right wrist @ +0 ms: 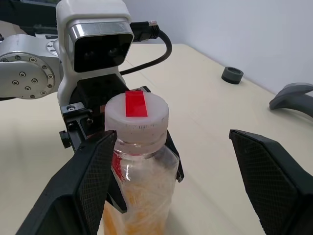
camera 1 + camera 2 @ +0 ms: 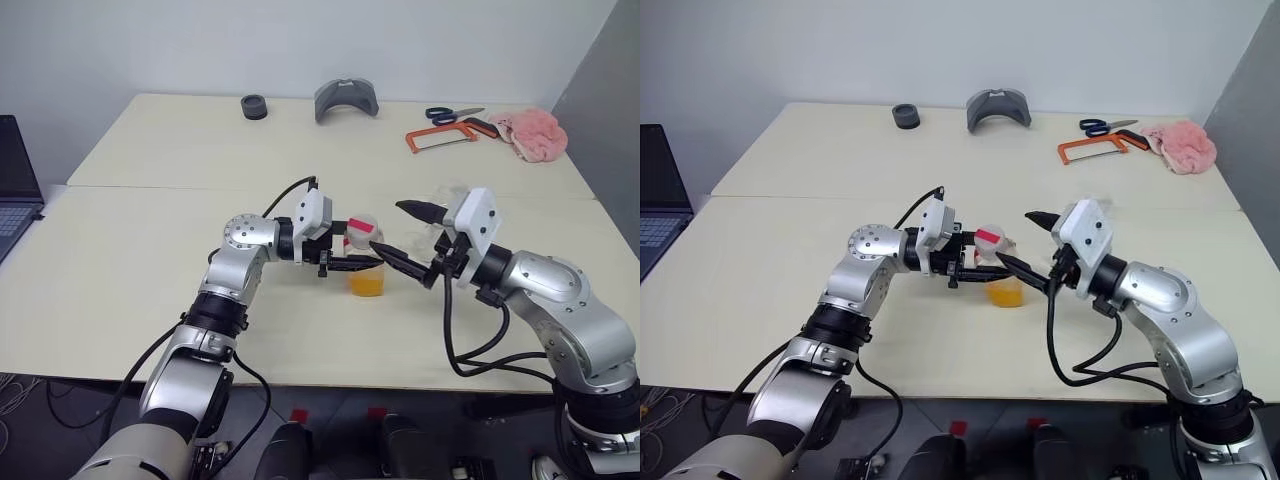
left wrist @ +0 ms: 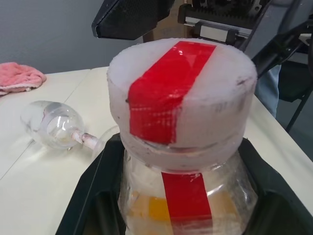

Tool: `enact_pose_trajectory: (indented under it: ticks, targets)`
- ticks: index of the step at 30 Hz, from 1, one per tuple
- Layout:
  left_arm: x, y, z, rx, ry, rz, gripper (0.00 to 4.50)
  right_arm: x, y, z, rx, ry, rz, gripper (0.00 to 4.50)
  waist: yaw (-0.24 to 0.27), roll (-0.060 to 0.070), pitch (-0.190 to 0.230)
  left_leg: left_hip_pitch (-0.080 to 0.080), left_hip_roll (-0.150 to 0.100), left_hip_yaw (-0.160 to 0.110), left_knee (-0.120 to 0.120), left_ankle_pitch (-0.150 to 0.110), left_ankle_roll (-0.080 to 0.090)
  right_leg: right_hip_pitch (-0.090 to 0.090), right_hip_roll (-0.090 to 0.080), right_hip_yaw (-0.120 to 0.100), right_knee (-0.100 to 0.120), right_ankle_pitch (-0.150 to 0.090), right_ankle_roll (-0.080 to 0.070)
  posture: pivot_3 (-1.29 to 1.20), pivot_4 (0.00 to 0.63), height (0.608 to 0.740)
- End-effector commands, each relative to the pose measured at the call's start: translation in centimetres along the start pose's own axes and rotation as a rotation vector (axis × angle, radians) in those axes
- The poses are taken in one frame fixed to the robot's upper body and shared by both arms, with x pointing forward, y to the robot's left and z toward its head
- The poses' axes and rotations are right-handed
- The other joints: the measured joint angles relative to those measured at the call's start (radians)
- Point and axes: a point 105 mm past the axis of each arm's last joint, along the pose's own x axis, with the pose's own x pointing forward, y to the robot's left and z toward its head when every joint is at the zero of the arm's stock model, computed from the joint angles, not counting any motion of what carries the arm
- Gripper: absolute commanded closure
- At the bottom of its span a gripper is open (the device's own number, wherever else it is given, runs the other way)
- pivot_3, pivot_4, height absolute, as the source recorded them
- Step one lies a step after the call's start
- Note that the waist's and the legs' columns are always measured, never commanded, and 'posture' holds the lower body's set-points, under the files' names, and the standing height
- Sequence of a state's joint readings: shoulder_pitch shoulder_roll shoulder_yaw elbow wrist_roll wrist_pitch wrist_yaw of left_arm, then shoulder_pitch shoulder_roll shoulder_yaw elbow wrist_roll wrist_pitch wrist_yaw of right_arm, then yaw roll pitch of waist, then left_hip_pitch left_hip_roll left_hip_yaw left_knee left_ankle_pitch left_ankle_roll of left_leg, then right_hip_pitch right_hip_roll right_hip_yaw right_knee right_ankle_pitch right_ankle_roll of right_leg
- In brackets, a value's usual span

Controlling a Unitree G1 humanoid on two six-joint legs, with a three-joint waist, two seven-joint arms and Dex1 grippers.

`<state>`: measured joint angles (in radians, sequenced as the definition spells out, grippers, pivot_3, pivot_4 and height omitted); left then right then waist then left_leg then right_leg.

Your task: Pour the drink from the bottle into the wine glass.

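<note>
Bottle (image 1: 139,161) stood upright near the worktop's (image 2: 150,250) front edge, about midway along it, the left pincer (image 2: 352,262) clamped around its body below the red-striped white cap (image 3: 181,93); orange drink (image 2: 366,283) filled its lower part. The right pincer (image 2: 402,234) hung spread wide beside the cap, gripping nothing. The wine glass (image 3: 56,125) lay on its side on the worktop beyond.

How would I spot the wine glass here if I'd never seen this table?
Start at the cream table and find the robot's right hand, open near the middle. The wine glass lies on its side just beyond that hand, away from the robot. It is clear and empty, unlike the bottle with its red-striped cap, which stands upright in the left hand with orange drink inside.
</note>
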<state>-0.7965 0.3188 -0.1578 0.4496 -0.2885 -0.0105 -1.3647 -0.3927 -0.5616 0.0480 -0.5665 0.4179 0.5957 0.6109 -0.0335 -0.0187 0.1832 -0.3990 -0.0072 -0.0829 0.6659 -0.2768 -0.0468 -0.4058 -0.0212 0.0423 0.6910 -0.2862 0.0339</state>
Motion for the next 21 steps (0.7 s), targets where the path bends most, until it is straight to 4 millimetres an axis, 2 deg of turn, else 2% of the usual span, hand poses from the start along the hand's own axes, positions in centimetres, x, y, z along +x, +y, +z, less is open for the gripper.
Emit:
enact_pose_trajectory:
  ticks: [1,21]
  targets:
    - [-0.01,0.13,1.12,0.054,-0.022,-0.003,2.34,-0.52,-0.39,1.03,-0.029,-0.033,-0.020,0.57,0.000,0.000,0.000,0.000,0.000,0.000,0.000,0.000,0.000,0.000,0.000,0.000,0.000,0.000,0.000,0.00,0.150,0.740]
    - [-0.06,0.12,1.11,0.054,-0.020,-0.002,2.34,-0.63,-0.61,0.83,-0.030,-0.025,-0.025,0.57,0.000,0.000,0.000,0.000,0.000,0.000,0.000,0.000,0.000,0.000,0.000,0.000,0.000,0.000,0.000,0.00,0.150,0.740]
